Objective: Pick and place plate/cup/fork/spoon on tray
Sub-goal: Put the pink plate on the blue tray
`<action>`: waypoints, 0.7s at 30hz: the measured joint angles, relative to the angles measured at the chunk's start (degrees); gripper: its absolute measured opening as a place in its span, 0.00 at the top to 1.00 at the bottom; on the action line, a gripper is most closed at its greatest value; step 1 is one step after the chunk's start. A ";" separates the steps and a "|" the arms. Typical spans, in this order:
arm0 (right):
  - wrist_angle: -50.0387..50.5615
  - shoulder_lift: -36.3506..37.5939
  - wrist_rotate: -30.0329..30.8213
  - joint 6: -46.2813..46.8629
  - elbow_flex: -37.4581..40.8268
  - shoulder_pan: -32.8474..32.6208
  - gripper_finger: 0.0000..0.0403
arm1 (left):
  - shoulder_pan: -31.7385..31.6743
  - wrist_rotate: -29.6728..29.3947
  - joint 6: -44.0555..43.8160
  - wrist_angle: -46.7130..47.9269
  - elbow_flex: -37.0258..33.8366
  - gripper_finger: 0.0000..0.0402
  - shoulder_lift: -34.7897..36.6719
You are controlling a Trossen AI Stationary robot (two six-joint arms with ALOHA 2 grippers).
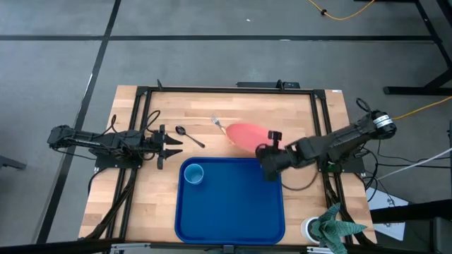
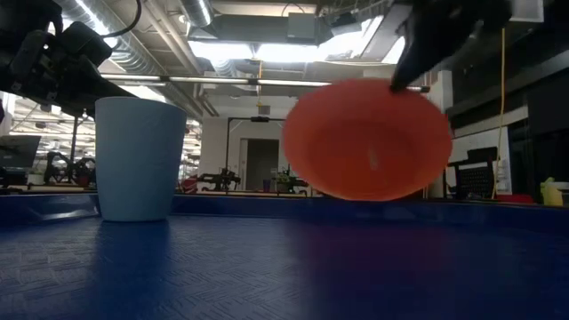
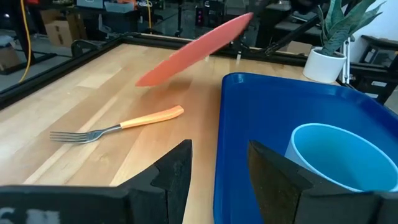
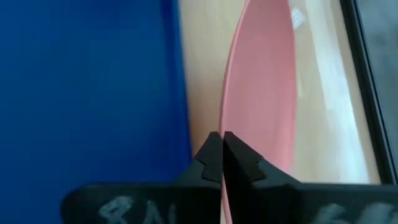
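The round salmon-pink plate (image 1: 245, 134) was held tilted and clear of the wooden table (image 1: 212, 113) by the right gripper (image 1: 269, 146), whose fingers (image 4: 211, 163) were pinched closed on the plate's rim. The plate hung just beyond the far edge of the large dark-blue rectangular tray (image 1: 233, 212), near the tray's far right corner. The small light-blue cup (image 1: 194, 173) was seen upright inside the tray at its far left corner. The fork with silver tines and tan-orange handle (image 3: 118, 127) lay flat on the table beside the tray, partly under the raised plate. The small dark spoon (image 1: 188, 135) lay on the table left of the fork. The left gripper (image 1: 169, 147) was noted just left of the tray, fingers parted narrowly and holding nothing.
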State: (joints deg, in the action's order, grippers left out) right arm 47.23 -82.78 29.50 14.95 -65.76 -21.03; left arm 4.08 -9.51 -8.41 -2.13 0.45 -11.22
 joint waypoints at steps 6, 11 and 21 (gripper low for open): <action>1.06 0.00 3.69 6.39 -2.10 -9.98 1.00 | -0.01 0.06 -0.11 0.00 0.00 0.63 -0.01; -1.60 0.00 3.90 12.04 -2.45 -17.53 1.00 | -0.01 -0.09 -0.47 -0.02 0.00 0.63 0.00; -7.43 -3.44 6.05 22.49 -2.45 -27.16 1.00 | -0.01 -0.20 -0.54 -0.02 0.00 0.63 -0.02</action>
State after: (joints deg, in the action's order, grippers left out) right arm 39.79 -86.22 35.56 37.44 -68.20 -48.19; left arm 4.08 -9.72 -8.95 -2.15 0.45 -11.24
